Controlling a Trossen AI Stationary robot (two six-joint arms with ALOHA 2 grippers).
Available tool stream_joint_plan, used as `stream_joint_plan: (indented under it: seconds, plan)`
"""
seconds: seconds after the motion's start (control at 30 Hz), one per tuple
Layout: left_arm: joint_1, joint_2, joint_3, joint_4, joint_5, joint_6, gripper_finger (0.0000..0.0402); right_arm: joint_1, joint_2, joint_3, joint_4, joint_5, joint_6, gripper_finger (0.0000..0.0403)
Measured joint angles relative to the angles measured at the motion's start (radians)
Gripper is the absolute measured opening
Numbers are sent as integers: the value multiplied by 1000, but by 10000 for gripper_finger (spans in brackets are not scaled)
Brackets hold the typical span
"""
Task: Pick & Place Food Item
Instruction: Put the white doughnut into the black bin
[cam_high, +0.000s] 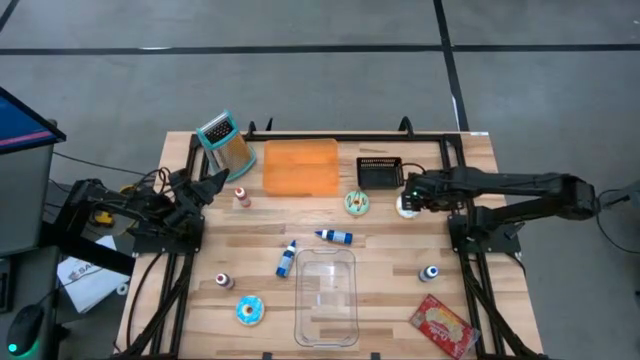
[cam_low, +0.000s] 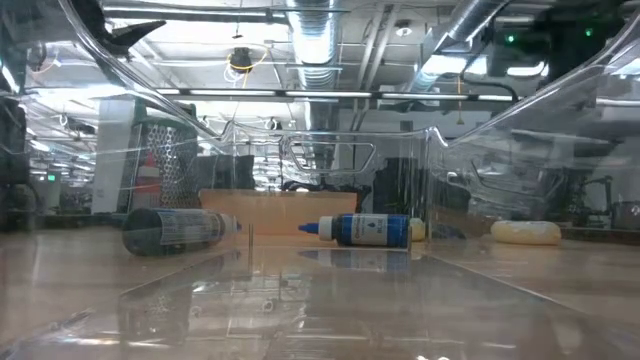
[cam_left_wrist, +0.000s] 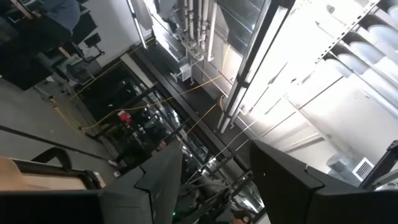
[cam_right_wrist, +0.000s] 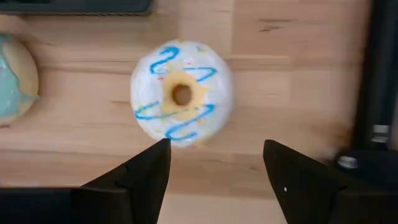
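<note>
While the right tool (cam_right_wrist: 214, 165) hangs spread, the white doughnut (cam_right_wrist: 181, 93) lies just below it.

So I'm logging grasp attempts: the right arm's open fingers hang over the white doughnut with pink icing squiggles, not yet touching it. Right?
Not quite: the squiggles on the white doughnut are blue, not pink, as the right wrist view shows. The rest holds: the right fingers are open above it, with nothing held.

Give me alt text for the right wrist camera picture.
A white donut with blue squiggles lies on the wooden table, just ahead of the open right pincer. A teal-iced donut shows at the edge.
</note>
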Motion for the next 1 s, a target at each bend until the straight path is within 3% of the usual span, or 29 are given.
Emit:
stream_joint_plan:
  seconds: [0.33,0.8,1.0]
  plan:
    - [0,43,2,42,-1,-3,186,-83,87,-83,170,-4,-40,249]
    - [0,190,3,177,-4,-4,186,-139,200,-84,231,-4,-125,248]
    - [0,228,3,214,-3,-4,186,-139,204,-84,228,-4,-142,216]
